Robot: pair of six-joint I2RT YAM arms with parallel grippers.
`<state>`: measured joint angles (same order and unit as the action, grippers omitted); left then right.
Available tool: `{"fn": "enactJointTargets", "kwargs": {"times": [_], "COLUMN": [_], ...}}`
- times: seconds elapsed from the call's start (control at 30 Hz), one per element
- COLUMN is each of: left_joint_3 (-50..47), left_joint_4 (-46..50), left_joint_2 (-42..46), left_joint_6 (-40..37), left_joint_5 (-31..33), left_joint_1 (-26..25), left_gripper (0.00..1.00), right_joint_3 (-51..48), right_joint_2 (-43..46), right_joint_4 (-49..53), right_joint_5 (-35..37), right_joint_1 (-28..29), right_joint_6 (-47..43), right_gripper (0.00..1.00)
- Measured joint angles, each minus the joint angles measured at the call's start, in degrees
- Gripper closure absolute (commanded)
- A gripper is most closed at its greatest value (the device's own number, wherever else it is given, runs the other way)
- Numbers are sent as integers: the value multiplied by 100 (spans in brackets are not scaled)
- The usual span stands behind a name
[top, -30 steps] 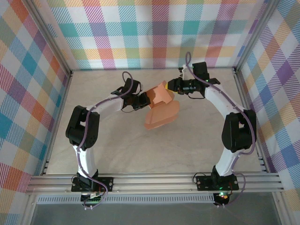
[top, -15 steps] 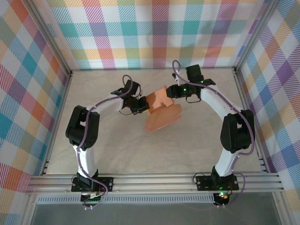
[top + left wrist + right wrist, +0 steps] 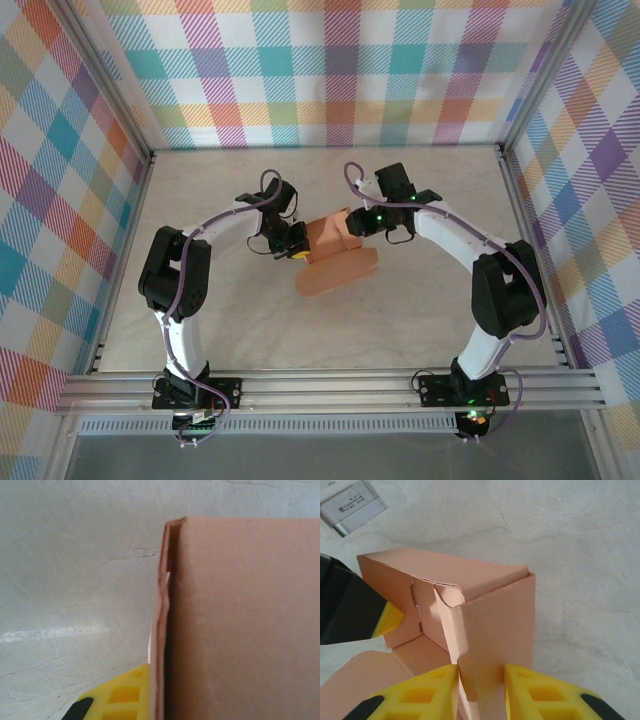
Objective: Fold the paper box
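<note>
The paper box (image 3: 335,262) is salmon-orange card, partly folded, held by my left arm at mid-table with a flat panel spread toward the near side. My left gripper (image 3: 298,248) is shut on its left wall. In the left wrist view one yellow finger (image 3: 117,696) lies against the card's edge, and the card (image 3: 240,620) hides the other. My right gripper (image 3: 480,682) is part open around an upright side flap of the box (image 3: 490,610), a yellow pad on each side. The left gripper's tip (image 3: 387,620) touches the box's far wall.
The pale marble-look table (image 3: 250,320) is ringed by plaid walls and aluminium posts, with a rail (image 3: 330,385) along the near edge. A small grey labelled block (image 3: 352,507) shows at the top left of the right wrist view.
The right gripper has turned and moved nearer, onto the box's side flap, its jaws narrowing. The box has shifted slightly left and toward the near side. The left grip is unchanged.
</note>
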<state>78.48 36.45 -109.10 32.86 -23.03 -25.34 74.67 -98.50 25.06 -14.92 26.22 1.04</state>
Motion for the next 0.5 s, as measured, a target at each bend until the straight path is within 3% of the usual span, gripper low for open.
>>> {"fn": "enactJointTargets", "kwargs": {"times": [0.2,0.5], "left_joint_3": [-33,-76], "left_joint_4": [-138,-511], "left_joint_2": [31,31], "left_joint_6": [-20,-61], "left_joint_5": [-7,-79], "left_joint_1": [0,0], "left_gripper": [100,100], "right_joint_3": [-387,-616], "right_joint_2": [323,964], "right_joint_4": [-345,-636], "right_joint_5": [216,129], "right_joint_1": [44,-72], "right_joint_6": [133,284], "right_gripper": [68,55]}}
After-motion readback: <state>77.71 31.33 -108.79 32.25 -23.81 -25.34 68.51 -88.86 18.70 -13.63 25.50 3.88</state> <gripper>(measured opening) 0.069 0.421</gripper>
